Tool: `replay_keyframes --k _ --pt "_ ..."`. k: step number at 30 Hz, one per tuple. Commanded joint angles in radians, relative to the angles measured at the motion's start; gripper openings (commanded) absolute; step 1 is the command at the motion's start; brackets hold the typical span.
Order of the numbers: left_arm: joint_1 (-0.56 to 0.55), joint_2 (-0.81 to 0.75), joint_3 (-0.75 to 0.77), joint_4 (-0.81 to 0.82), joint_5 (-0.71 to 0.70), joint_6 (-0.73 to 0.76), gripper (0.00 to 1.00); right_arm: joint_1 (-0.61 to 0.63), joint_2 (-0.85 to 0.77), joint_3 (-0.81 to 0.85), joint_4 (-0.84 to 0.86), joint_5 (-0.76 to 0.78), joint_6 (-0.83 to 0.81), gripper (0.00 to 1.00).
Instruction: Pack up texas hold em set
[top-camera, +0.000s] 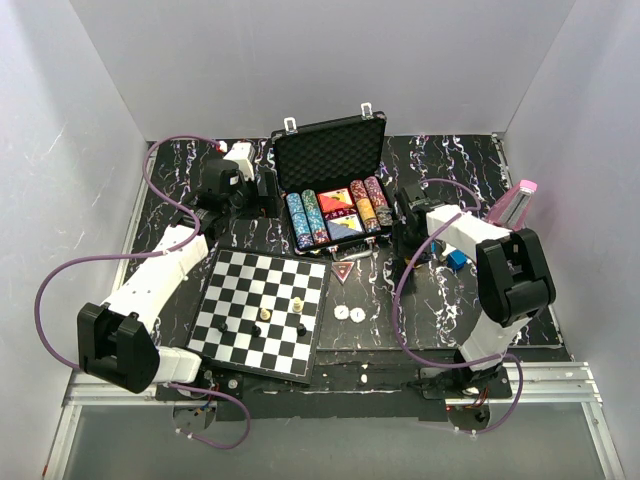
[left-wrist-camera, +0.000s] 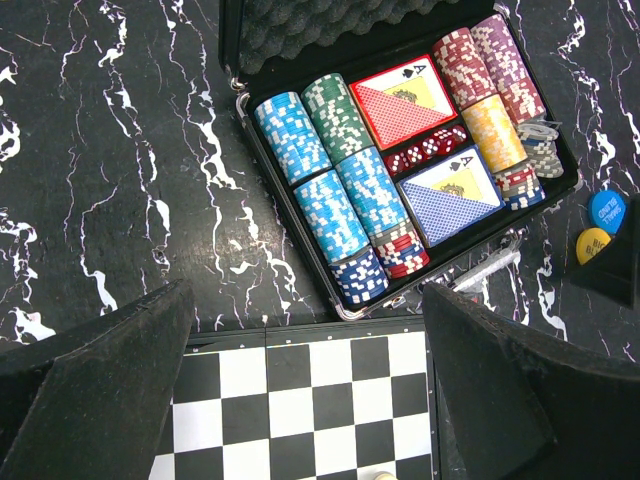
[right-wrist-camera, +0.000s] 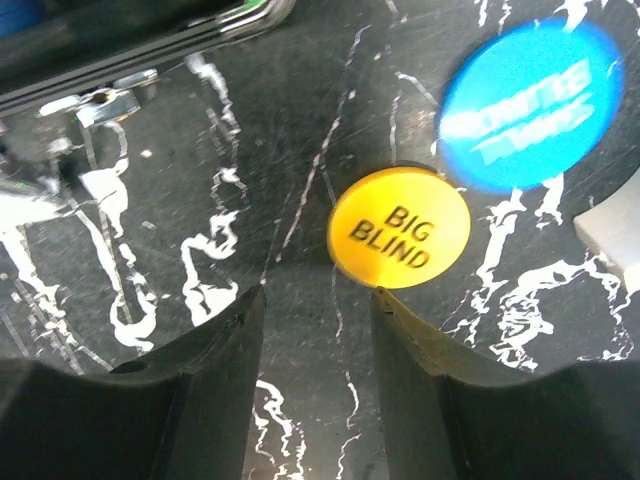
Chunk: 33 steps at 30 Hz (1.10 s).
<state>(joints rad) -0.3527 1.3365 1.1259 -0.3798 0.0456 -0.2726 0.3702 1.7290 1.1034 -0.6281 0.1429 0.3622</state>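
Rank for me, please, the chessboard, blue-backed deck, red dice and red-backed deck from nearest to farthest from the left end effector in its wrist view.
1. Chessboard, bottom edge, right at the left end effector.
2. Blue-backed deck, ahead, to the right.
3. Red dice, between the decks.
4. Red-backed deck, beside the foam lid.

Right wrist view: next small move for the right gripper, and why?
Probably nudge the right gripper sideways toward the yellow round BIG BLIND button: it lies flat, off-centre by one fingertip, and nothing sits between the open jaws.
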Motion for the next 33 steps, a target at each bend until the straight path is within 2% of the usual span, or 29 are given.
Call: replay_keyframes --k 1,6,10,13,17,19,24,29,33 --pt "-0.002 -0.02 0.005 0.021 0.008 0.0 0.98 0.039 -0.065 0.05 -0.036 0.001 0.006 0.36" --pt "-0.002 -0.023 0.005 0.021 0.01 0.0 0.98 0.085 -0.059 0.11 -0.064 0.009 0.014 0.37" --pt "-0.002 -0.025 0.008 0.018 0.017 0.006 0.98 0.066 -0.057 0.118 -0.036 -0.003 0.023 0.41" --pt "-0.032 -0.02 0.0 0.028 -0.003 0.001 0.98 0.024 -0.084 0.113 -0.027 -0.025 0.011 0.47" --pt "-0.161 0.047 0.026 0.022 -0.032 0.001 0.98 -0.088 -0.157 0.066 0.017 -0.089 -0.003 0.68" --pt "-0.222 0.085 0.051 0.016 -0.062 -0.011 0.98 -0.147 -0.155 0.052 0.037 -0.123 -0.029 0.71" --pt "-0.319 0.177 0.103 0.018 -0.049 -0.063 0.98 -0.264 -0.077 0.082 0.082 -0.23 -0.065 0.71" --pt "-0.347 0.219 0.115 0.018 -0.007 -0.097 0.98 -0.267 0.076 0.203 0.027 -0.21 -0.103 0.65" --pt "-0.35 0.205 0.109 0.001 -0.013 -0.086 0.98 -0.254 0.096 0.21 0.01 -0.221 -0.103 0.58"
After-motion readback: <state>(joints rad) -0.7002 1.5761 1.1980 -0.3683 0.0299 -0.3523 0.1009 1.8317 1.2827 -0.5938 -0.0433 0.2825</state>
